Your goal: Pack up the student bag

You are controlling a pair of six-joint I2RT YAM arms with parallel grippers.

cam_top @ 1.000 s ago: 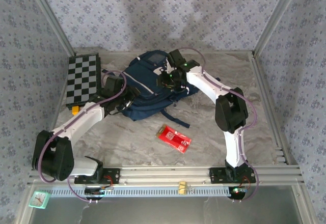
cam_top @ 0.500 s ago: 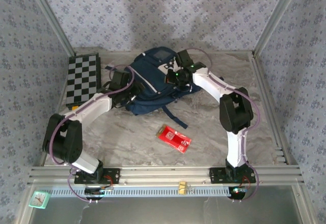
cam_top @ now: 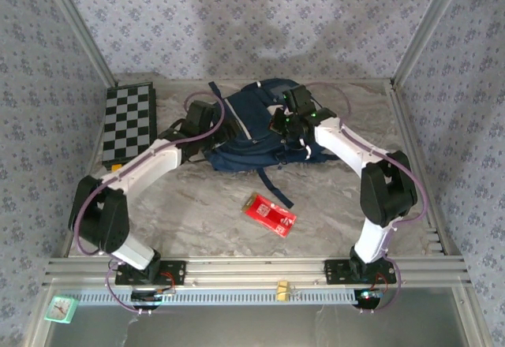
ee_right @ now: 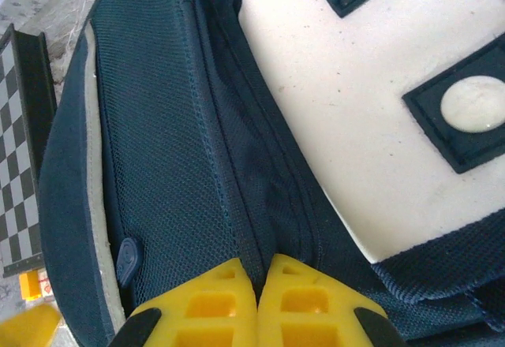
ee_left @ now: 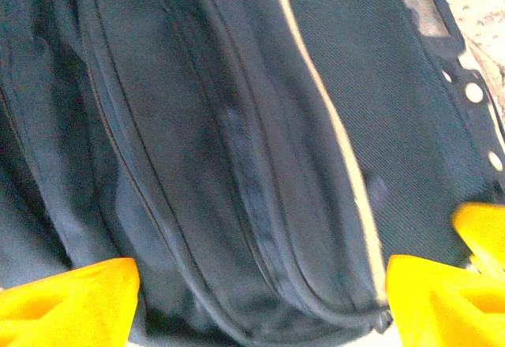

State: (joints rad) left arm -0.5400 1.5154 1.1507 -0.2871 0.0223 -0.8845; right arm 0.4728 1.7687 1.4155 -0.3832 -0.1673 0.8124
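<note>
Left gripper (ee_left: 252, 307) is spread wide, one yellow finger (ee_left: 67, 300) in each lower corner of its wrist view and nothing between them but fabric they don't clamp. Right gripper (ee_right: 258, 272) is fully closed, pads together, tips on a navy seam (can't tell if a zip pull or fold is pinched there). Nearest the arm bases, a flat red packet (cam_top: 269, 212) lies alone on the marbled table (cam_top: 197, 205). Beyond it, mid-table toward the back, sits the student bag (cam_top: 245, 138): large, navy woven fabric, lying flat, with a dark strap (cam_top: 272, 185) trailing toward the packet. Close up it shows a pale stripe trim (ee_left: 331, 126) along a panel edge, parallel zip lines, and a white patch (ee_right: 355, 110) carrying round white snaps on dark square tabs (ee_right: 473, 102). From above, the left gripper (cam_top: 221, 130) meets the bag's left side and the right gripper (cam_top: 286, 122) is on its right upper part, just beside the patch. A black-and-white checkerboard (cam_top: 126, 122) lies flat at the far left, apart from the bag.
</note>
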